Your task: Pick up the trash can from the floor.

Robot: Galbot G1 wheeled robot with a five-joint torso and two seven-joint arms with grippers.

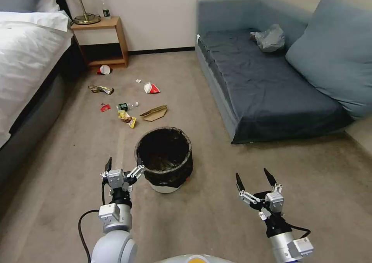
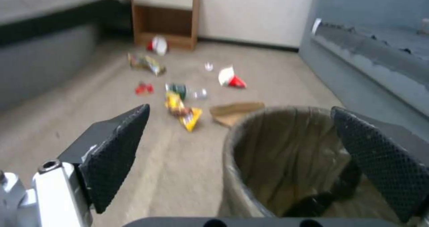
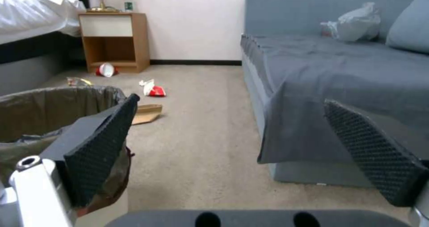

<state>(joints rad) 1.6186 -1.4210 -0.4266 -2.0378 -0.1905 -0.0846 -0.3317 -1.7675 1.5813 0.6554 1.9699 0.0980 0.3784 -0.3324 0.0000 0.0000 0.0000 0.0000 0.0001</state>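
The trash can [image 1: 164, 159] stands upright on the carpeted floor [image 1: 217, 224], with the left hand [image 1: 123, 166] spread wide at its near left rim and the right hand [image 1: 254, 179] spread too, hanging well off to its right. My worry is that a finger could snag the loose black liner or push the light bin over, spilling it. Litter [image 1: 130, 114] lies beyond it, between the bed [image 1: 27, 57] and the sofa [image 1: 267, 81].
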